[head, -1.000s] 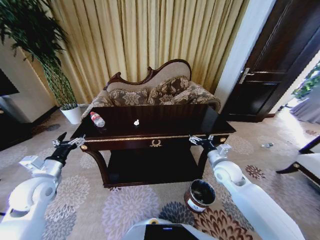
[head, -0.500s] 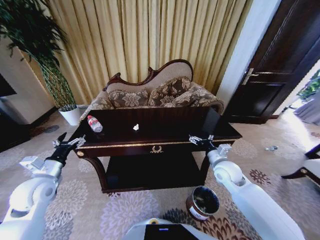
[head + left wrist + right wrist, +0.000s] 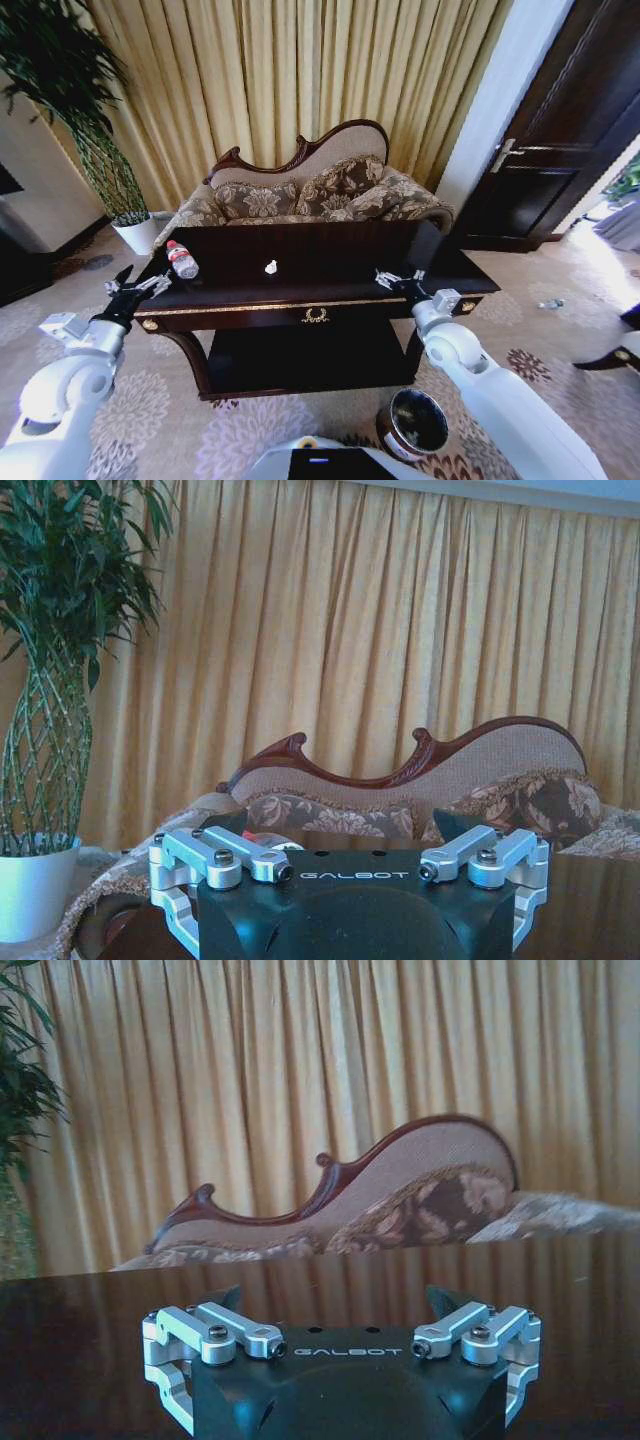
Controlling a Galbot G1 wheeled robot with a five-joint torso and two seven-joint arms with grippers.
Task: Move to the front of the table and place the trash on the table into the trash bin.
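Observation:
The table (image 3: 330, 300) stands right before me, dark and polished with gold trim. On its left end lies the clear bottle (image 3: 182, 259) with a red label. A small white crumpled scrap (image 3: 271, 267) sits near the middle of the top. The trash bin (image 3: 415, 424), round with a black liner, stands on the carpet by the table's right leg. My left gripper (image 3: 135, 285) hovers open off the table's left corner, just short of the bottle. My right gripper (image 3: 400, 280) is open over the right front edge. The right wrist view looks across the table top (image 3: 90, 1330) over open fingers (image 3: 215, 1332).
A carved floral sofa (image 3: 310, 190) stands behind the table against gold curtains. A potted plant in a white pot (image 3: 133, 232) stands at the back left. A dark door (image 3: 560, 150) is at the right. Flowered carpet (image 3: 170, 420) lies around the table.
The whole view has shifted: the table is nearer and larger, and the bin sits lower at the frame's bottom. Both arms hold the same raised pose, grippers open.

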